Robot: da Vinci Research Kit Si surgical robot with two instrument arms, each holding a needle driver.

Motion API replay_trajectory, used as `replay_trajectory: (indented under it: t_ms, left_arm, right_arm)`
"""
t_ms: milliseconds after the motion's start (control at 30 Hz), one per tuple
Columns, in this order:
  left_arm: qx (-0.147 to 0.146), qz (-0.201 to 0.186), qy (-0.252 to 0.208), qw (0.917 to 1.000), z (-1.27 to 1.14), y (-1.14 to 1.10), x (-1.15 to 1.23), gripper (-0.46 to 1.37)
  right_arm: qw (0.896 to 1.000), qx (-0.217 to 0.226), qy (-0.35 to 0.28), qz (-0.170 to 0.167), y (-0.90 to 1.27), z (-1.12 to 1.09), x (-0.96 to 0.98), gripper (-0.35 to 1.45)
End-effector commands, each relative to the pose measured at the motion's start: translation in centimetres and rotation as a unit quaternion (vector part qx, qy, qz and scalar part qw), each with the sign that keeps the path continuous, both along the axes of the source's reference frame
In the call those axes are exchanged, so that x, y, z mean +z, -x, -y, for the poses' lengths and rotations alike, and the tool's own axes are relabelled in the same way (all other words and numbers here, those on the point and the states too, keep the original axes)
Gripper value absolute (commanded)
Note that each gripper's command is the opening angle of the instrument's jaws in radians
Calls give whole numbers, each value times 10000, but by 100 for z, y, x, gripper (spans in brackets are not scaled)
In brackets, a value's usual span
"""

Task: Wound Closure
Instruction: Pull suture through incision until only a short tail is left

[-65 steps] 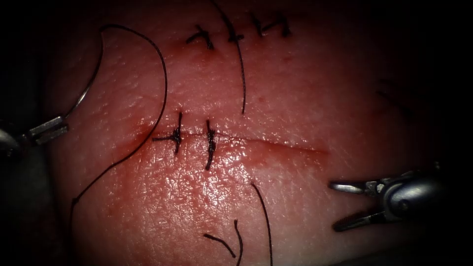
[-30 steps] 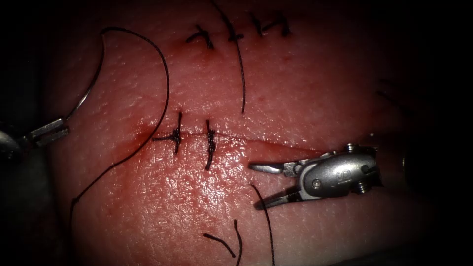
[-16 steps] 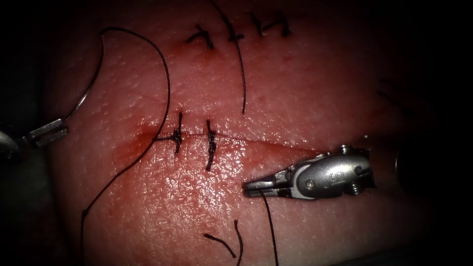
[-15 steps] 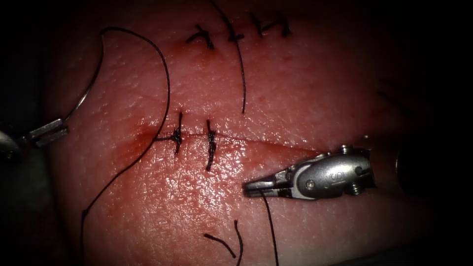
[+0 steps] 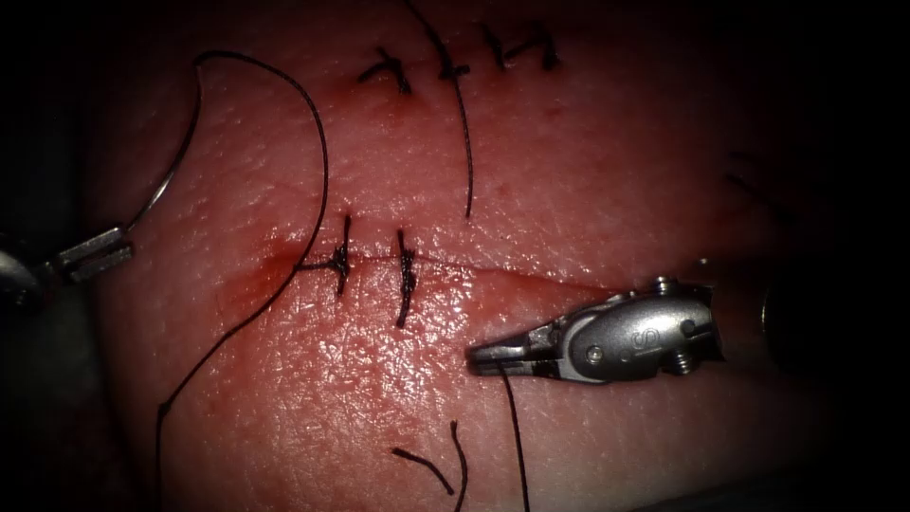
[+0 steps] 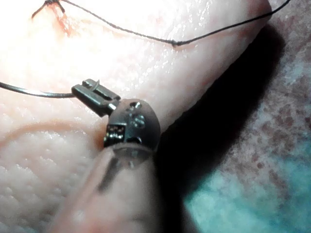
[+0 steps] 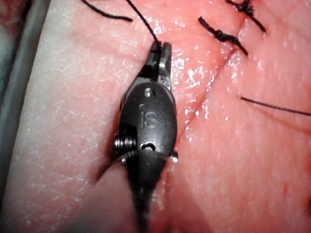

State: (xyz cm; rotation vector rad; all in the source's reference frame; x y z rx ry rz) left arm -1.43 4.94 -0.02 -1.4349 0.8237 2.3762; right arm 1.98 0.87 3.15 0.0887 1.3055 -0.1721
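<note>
Needle held off the tissue's left edge, thread end gripped below the cut.

The left tool (image 5: pixel 95 253) clamps the needle (image 5: pixel 175 152) near one end (not in the tissue (image 5: pixel 569 171)); the right tool (image 5: pixel 485 356) is closed on the thread (image 5: pixel 517 446). Two stitches (image 5: pixel 406 278) cross the cut (image 5: pixel 531 277), whose right stretch lies unstitched.
</note>
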Motion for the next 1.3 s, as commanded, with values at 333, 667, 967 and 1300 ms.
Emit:
replay_trajectory:
  t_ms: [333,667,967,1300]
  left_arm:
    - [44,4,-27,10000,-1,1,1,-35]
    - [46,5,-26,10000,0,1,-1,-35]
    - [49,8,-26,10000,0,1,0,-35]
    - [52,9,-23,10000,0,1,0,-35]
  right_arm:
    - [9987,-493,30,-106,-6,47,-34,-35]
    - [9951,-950,63,-248,-13,87,-65,-35]
    - [9874,-1552,-139,-286,-15,122,-84,-35]
    - [9724,-2253,-551,-245,-20,161,-91,-35]
